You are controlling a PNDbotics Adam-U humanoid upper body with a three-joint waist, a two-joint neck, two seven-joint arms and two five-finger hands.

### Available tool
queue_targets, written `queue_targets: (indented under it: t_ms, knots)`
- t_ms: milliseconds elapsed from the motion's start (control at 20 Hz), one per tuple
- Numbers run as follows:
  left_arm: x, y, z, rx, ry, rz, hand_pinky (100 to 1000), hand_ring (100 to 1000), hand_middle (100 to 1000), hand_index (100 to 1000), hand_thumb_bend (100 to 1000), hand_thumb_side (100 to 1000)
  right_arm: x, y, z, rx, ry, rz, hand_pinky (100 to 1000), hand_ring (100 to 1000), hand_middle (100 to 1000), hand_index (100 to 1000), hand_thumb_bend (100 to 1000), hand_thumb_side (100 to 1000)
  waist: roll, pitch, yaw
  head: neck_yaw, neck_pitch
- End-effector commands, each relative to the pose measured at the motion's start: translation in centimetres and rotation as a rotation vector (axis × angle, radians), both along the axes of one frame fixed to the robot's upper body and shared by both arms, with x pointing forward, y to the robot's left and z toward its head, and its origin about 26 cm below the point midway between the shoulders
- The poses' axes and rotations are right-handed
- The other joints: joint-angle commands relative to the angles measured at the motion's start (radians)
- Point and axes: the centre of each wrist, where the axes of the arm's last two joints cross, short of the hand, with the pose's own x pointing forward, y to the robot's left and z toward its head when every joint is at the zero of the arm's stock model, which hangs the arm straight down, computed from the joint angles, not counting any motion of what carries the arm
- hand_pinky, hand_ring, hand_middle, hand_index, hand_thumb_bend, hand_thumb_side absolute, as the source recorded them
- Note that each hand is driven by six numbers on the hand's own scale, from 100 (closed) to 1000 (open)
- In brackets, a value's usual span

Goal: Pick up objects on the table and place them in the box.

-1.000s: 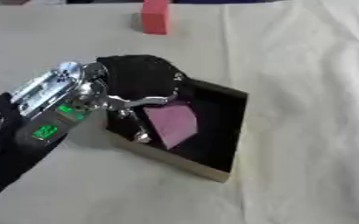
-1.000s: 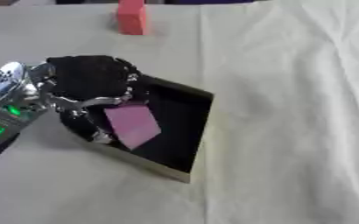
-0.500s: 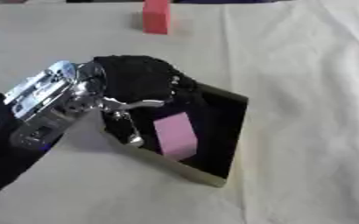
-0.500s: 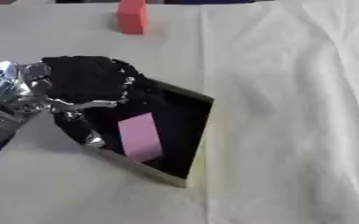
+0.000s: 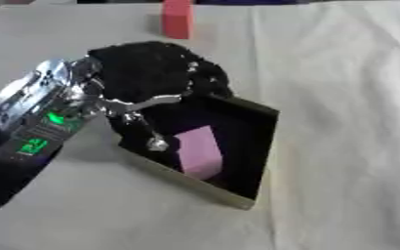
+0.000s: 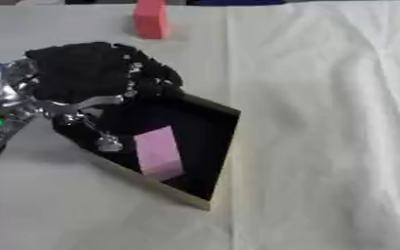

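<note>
**Let the pink block settle, then lift your hand out**

Your left hand (image 5: 148,80) is over the far left corner of the box (image 5: 259,146). The pink block (image 5: 199,152) is inside the box, just to the right of your thumb. It leans a bit, so I can't tell if it lies flat on the bottom.

I think you have let go of the block now. Lift your hand straight up and slowly, so you don't bump the box wall or drag the block out. The box sits crooked on the white cloth (image 5: 340,73), so watch that it doesn't slide.

The red block (image 5: 177,18) is on the table at the far edge, well apart from the box. It looks like the next thing to get.

The hand is dark against the dark box, so I cannot tell if the fingers are bent or straight, or if they touch the block. Your right hand is not in the pictures
</note>
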Motion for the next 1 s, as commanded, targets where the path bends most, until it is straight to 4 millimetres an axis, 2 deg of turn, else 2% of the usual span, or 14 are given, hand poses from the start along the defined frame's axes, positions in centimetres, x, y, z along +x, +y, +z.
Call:
queue_targets:
  t_ms: [50, 250, 500, 650, 1000]
  knots:
    - [-0.4, 0.8, 2.5, -0.093, -0.086, -0.005, 806, 829, 853, 931, 530, 248, -0.4, -0.1, 0.9, -0.02, -0.03, -0.013, 814, 792, 660, 721, 100, 648, -0.001, -0.025, 0.002, -0.002, -0.008]
    - [-0.4, 2.0, 4.2, -0.19, -0.116, 0.012, 810, 832, 861, 936, 513, 298, -0.5, 0.0, 0.9, -0.023, -0.033, -0.016, 815, 793, 661, 721, 100, 648, 0.002, -0.028, 0.0, -0.005, -0.008]
    - [-0.3, 3.9, 6.4, -0.342, -0.178, 0.098, 798, 823, 849, 929, 507, 286, -0.5, 0.3, 1.1, -0.036, -0.037, -0.015, 815, 793, 662, 722, 100, 648, 0.003, -0.029, -0.009, -0.003, -0.01]
    - [0.8, 4.9, 7.3, -0.41, -0.179, 0.172, 799, 827, 849, 930, 503, 312, -0.5, 0.4, 1.3, -0.046, -0.037, -0.014, 815, 793, 663, 722, 100, 647, 0.005, -0.03, -0.016, 0.005, -0.008]
    - [4.7, 6.2, 8.1, -0.448, -0.146, 0.305, 808, 844, 856, 935, 494, 346, -0.4, 0.6, 1.5, -0.056, -0.034, -0.007, 815, 793, 664, 722, 100, 647, 0.009, -0.03, -0.028, 0.02, -0.02]
